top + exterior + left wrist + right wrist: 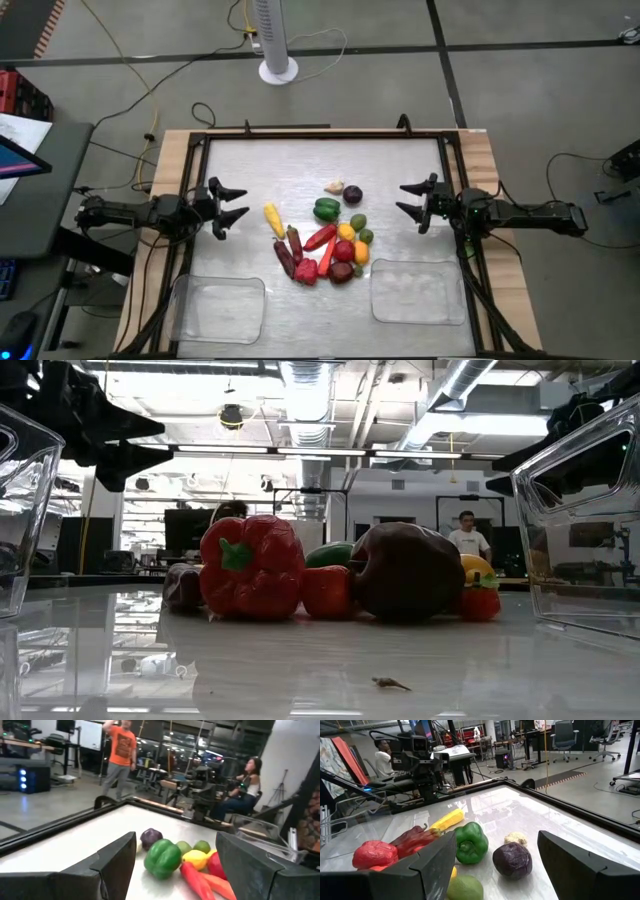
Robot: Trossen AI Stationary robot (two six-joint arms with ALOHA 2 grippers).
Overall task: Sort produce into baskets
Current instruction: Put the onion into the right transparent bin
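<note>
Glossy produce [325, 243] between clear rounded baskets [417, 291].

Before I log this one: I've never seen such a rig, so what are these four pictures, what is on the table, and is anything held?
It is a two-armed robot at a table. One picture looks straight down, one sits at tabletop height, and two come from cameras on the wrists. The left end effector and right end effector hover at opposite sides, both open and holding nothing. Between them lies a pile of toy produce, including a green pepper, a yellow piece and a purple piece. Two clear baskets, the left basket and right basket, lie at the table's near edge with nothing in them. People show in the room behind.
</note>
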